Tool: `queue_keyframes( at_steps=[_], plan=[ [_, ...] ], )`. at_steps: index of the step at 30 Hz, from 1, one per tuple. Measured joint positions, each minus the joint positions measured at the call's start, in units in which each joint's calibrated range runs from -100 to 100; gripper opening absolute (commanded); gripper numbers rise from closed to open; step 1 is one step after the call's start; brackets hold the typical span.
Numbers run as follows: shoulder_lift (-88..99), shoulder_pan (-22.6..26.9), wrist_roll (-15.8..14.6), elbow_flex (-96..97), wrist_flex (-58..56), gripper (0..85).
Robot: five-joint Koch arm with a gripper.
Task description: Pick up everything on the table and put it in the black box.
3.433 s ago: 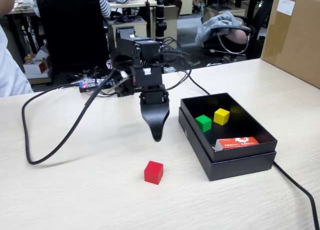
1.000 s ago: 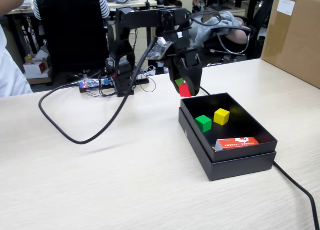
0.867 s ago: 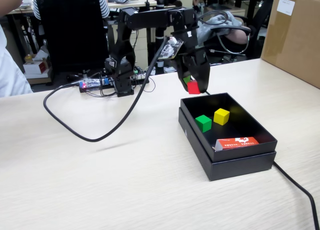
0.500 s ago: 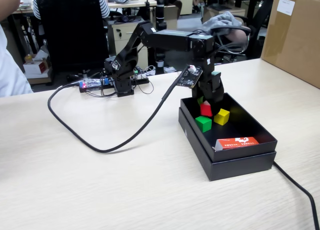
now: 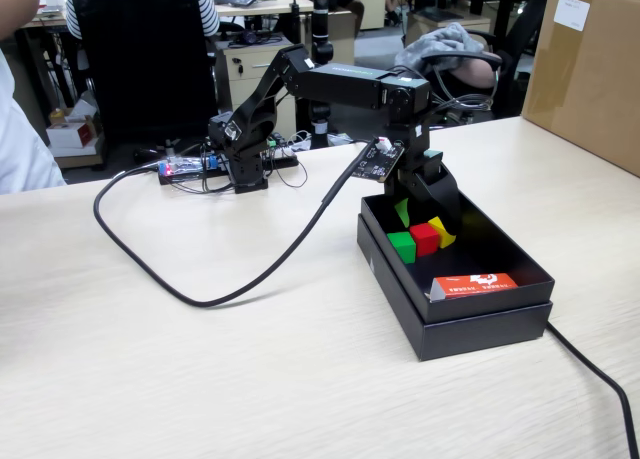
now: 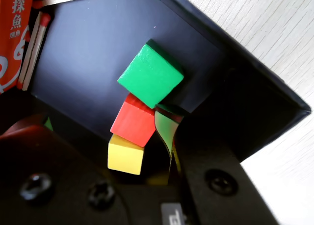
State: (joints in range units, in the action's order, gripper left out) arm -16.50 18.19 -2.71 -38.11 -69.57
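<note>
Change since earlier frames: the red cube, once on the worktop and then carried in the hand, is now seen inside the black box.
Red cube: set on the box floor between the green cube and the yellow cube, touching both in the wrist view.
Row of cubes: green, red, yellow, lined up near one box wall.
Hand: lowered into the box just above the cubes; the jaws are parted and the red cube is released, with one green-lined finger shown just beside it.
Black box: placed on the worktop; an orange-red carton with white print is leaned at its near end.
Cable: a thick black cable is looped across the worktop to the arm.
</note>
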Motion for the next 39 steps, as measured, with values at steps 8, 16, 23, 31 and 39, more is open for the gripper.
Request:
queue_keyframes(
  at_steps=[8, 16, 23, 31, 39],
  plan=[
    [15.02, -0.83, -0.05, 6.66, -0.23, 45.6],
    [38.83, -5.32, 0.1, 16.16, -0.46, 48.0],
    [60.32, -11.92, 1.61, 38.61, 7.9, 48.1],
    [79.61, -17.39, 1.32, 69.28, 28.49, 48.3],
    [89.32, -18.07, 0.49, 90.83, 41.11, 48.1]
  ],
)
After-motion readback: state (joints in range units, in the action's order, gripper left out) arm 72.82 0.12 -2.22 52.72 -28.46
